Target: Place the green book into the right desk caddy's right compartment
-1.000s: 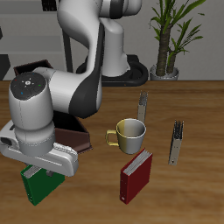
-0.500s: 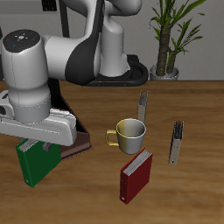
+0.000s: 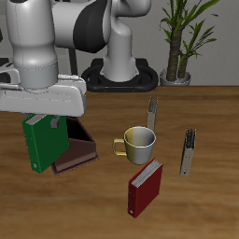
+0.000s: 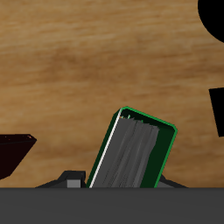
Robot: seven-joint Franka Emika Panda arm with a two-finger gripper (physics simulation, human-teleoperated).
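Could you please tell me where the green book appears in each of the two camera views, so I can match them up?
Exterior view: the green book hangs upright in the gripper, lifted off the table, just in front of the desk caddy.
Wrist view: the book fills the centre, tilted, seen from above.
Shared landmark: the caddy's dark brown corner beside the book.

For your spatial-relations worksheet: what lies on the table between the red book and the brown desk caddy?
Only bare wooden table separates the red book from the caddy, as the exterior view shows. The mug stands farther back, off that line.
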